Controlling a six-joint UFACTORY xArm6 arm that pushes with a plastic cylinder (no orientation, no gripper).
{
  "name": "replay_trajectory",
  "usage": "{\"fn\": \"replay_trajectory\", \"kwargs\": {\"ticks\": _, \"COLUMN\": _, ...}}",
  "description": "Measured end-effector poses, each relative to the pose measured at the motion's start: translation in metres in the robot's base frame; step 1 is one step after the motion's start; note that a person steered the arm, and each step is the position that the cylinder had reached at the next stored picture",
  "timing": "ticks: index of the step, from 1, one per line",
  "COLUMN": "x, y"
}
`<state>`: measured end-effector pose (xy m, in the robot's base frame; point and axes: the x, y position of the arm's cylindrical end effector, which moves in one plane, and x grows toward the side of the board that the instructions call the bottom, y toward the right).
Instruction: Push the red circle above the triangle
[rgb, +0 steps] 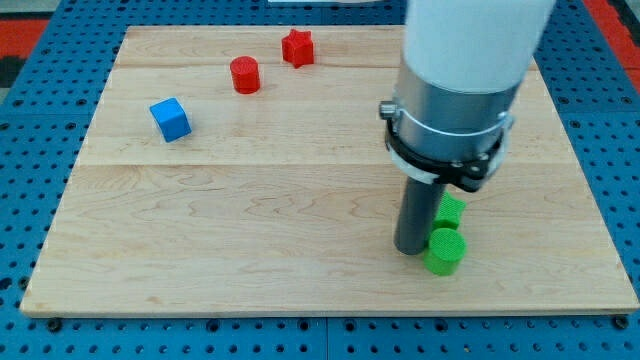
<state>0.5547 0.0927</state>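
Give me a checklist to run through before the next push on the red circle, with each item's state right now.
1. Red circle in view, near the view's top left: ok.
2. Triangle located: cannot tell; no triangle shape is made out, and a green block is partly hidden behind the rod.
3. My tip beside the red circle: not ok; it stands at the view's lower right, right beside the green circle.
4. Red star apart from the red circle: ok.
5. Blue cube apart from the red circle: ok.
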Motion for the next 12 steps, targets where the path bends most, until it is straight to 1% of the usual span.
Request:
{"fn": "replay_trajectory", "kwargs": {"ticks": 1, "x": 0.01, "y": 0.01}}
{"fn": "replay_trajectory", "kwargs": {"ticks": 2, "x": 0.004, "y": -0.06}}
{"fn": "replay_trajectory", "kwargs": {"ticks": 3, "x": -0.04, "y": -0.142}}
{"fn": "replay_trajectory", "kwargs": {"ticks": 5, "x": -0.155, "y": -0.208}}
{"fn": "replay_trajectory", "kwargs": {"ticks": 6, "x": -0.205, "y": -0.189}}
{"fn": "replay_trajectory", "kwargs": {"ticks": 7, "x": -0.239, "y": -0.188}}
{"fn": "replay_trajectory", "kwargs": {"ticks": 8, "x": -0.247, "y": -0.236}}
{"fn": "replay_trajectory", "kwargs": {"ticks": 9, "x": -0.285, "y": -0.225}}
{"fn": "replay_trajectory", "kwargs": {"ticks": 10, "x": -0.296, "y": -0.146}}
{"fn": "replay_trajectory", "kwargs": {"ticks": 11, "x": -0.29, "y": -0.099}}
{"fn": "replay_trajectory", "kwargs": {"ticks": 12, "x": -0.298, "y": -0.129}}
